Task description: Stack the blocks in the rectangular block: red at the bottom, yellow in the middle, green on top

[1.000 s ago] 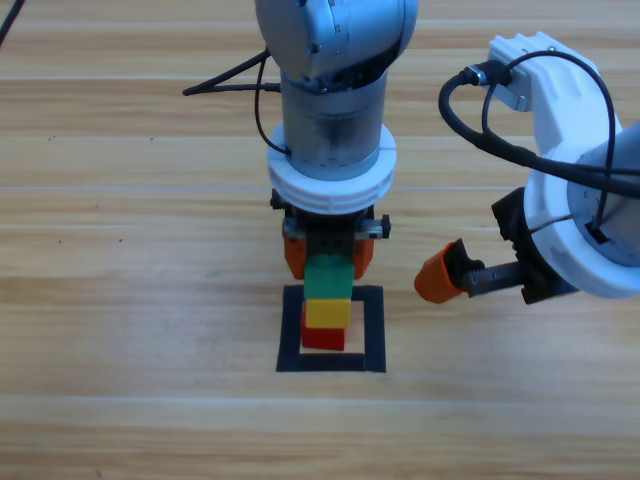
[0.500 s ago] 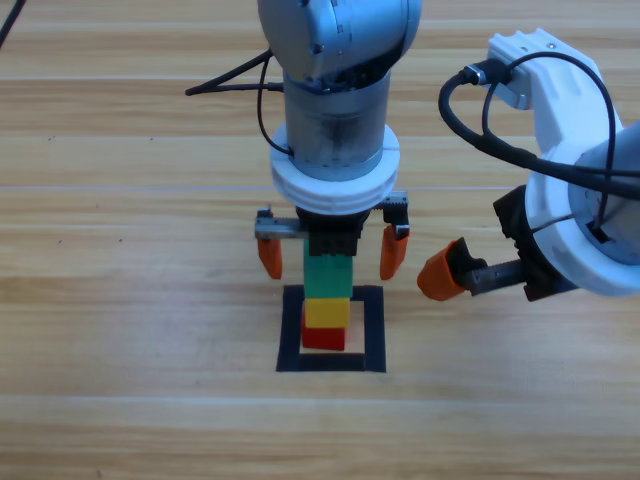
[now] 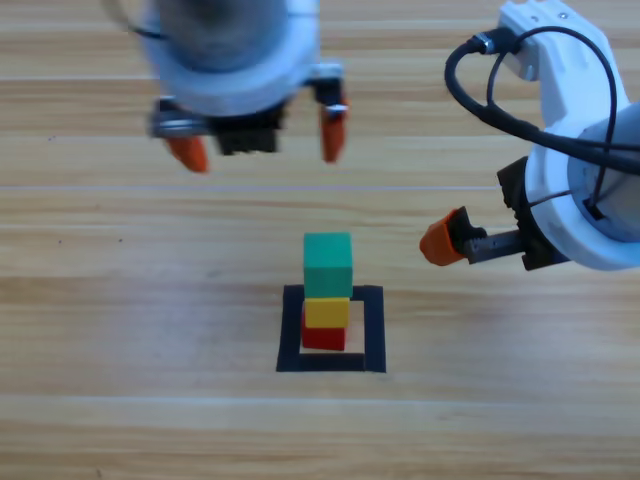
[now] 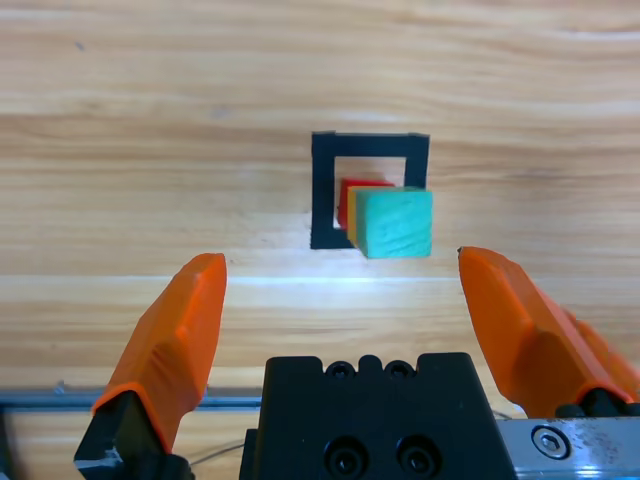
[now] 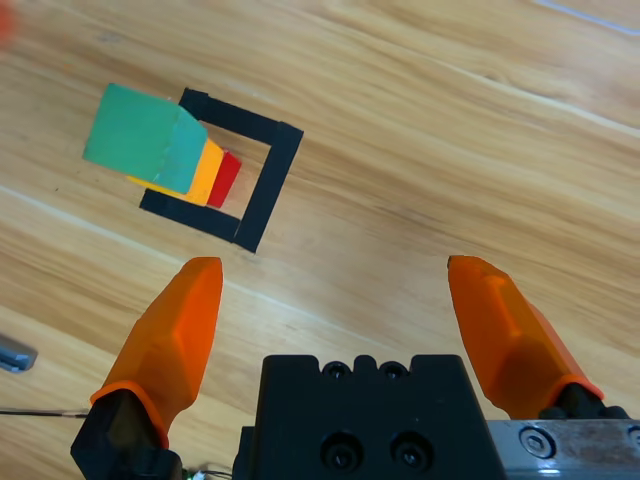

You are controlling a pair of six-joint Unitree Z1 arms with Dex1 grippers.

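Inside the black tape rectangular block (image 3: 373, 330) stands a stack: the red cube (image 3: 322, 338) at the bottom, the yellow cube (image 3: 326, 313) on it, the green cube (image 3: 328, 265) on top. The left wrist view shows the same stack, green cube (image 4: 396, 222) nearest, within the tape outline (image 4: 322, 190). My left gripper (image 3: 258, 142) hangs open high above and behind the stack, holding nothing. My right gripper (image 3: 442, 243) waits open at the right, clear of the stack; its wrist view shows the green cube (image 5: 143, 137) and tape outline (image 5: 268, 182) off to the left.
Black cables (image 3: 480, 95) loop over the right arm at the upper right. Bare wooden table (image 3: 120, 300) lies left of and in front of the tape outline.
The left gripper let go of the green cube, opened wide, then rose and drew back toward the upper left. The stack stays standing. The right arm moved back a little.
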